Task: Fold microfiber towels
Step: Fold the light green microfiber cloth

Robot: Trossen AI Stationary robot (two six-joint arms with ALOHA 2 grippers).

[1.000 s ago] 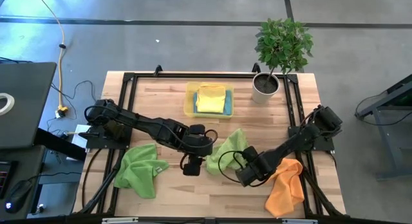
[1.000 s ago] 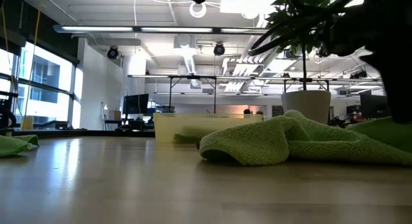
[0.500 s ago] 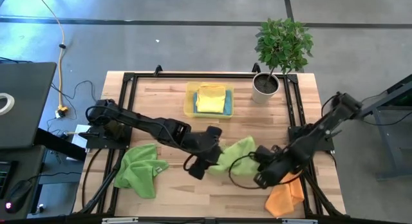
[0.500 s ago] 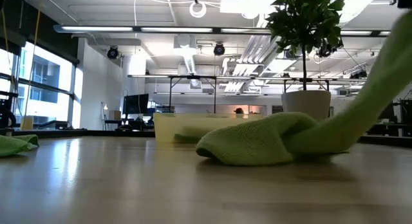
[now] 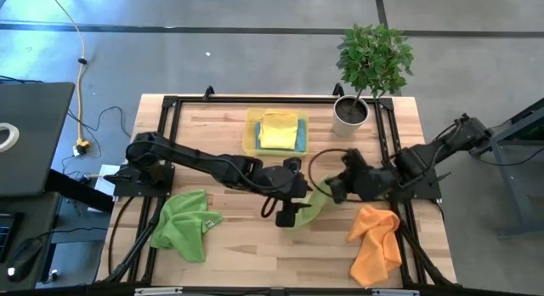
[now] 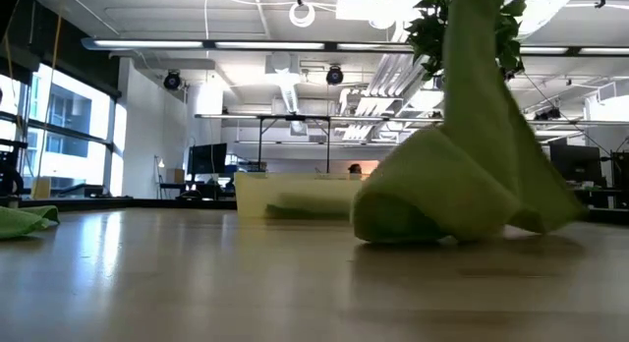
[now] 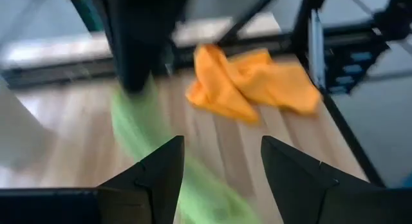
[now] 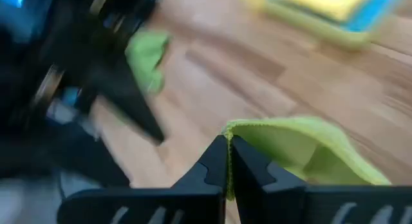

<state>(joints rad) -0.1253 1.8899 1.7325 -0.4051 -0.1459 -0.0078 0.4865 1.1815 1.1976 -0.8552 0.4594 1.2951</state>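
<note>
The right hand (image 8: pixel 226 161) is pinched tight on an edge of a green towel (image 5: pixel 311 207), lifting it off the table (image 5: pixel 221 130) in front of the tray (image 5: pixel 250 136). The left hand (image 5: pixel 286 216) hangs wide just beside that towel. The orange towel (image 5: pixel 374 241) lies near.

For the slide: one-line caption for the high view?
Right end effector lifts a green towel by its edge beside the open left end effector.

Left claw (image 5: pixel 293 213) spread wide mid-table, right claw (image 5: pixel 327 190) pinched closed
</note>
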